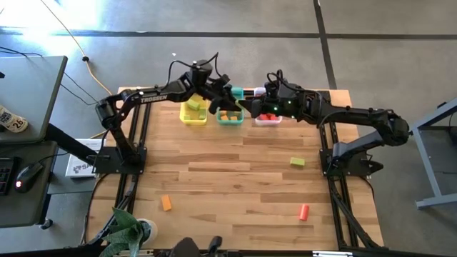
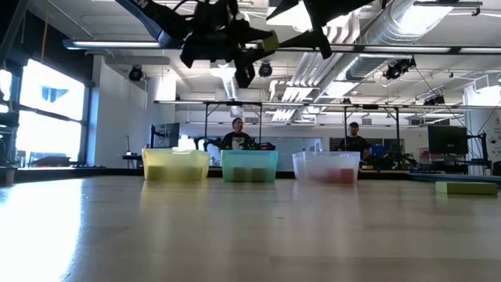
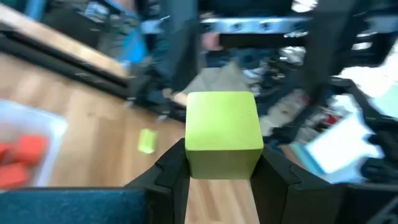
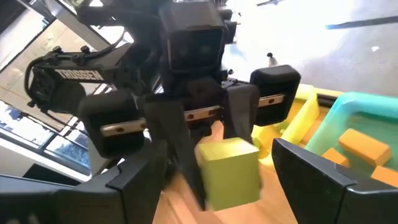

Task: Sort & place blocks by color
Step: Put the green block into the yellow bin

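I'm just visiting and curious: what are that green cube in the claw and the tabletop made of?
Green cube: probably painted wood or plastic; flat matte faces, crisp edges, no grain showing.
Table: looks like wood; pale planks with visible grain, a soft sheen.

The frosted walls of the clear plastic bin (image 2: pixel 326 168) blur its red contents; its far side is cut off in the left wrist view.

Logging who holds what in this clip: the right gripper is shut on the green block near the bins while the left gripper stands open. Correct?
Not quite: the arms are swapped. The left gripper is shut on the green block, as the left wrist view shows. The right gripper stands open, its fingers either side of that block without touching it, as the right wrist view shows. It is near the bins.
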You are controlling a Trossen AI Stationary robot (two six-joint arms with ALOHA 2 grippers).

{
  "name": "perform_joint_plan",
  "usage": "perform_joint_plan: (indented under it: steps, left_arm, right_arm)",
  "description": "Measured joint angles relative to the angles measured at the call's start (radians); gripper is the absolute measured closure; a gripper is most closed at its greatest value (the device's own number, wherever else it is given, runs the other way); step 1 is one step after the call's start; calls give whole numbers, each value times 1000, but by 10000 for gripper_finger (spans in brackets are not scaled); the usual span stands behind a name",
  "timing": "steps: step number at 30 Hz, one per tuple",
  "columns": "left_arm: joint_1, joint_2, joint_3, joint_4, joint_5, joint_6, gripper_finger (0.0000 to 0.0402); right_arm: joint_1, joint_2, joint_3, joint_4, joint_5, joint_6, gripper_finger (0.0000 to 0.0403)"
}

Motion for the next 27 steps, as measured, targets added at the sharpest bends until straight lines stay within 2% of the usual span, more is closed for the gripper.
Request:
perform_joint_plan:
  steps: [7,17,27]
  left_arm:
    - [34,0,0,-213,-207,149,296]
    - [52,0,0,-500,-629,286,295]
    - [63,-47,0,-648,-868,296,293]
  right_arm:
    - [-21,-1,0,-1,-16,-52,125]
    - [-83,-2,0,-91,-93,-76,126]
    - [-134,-2,0,-241,-129,-115,126]
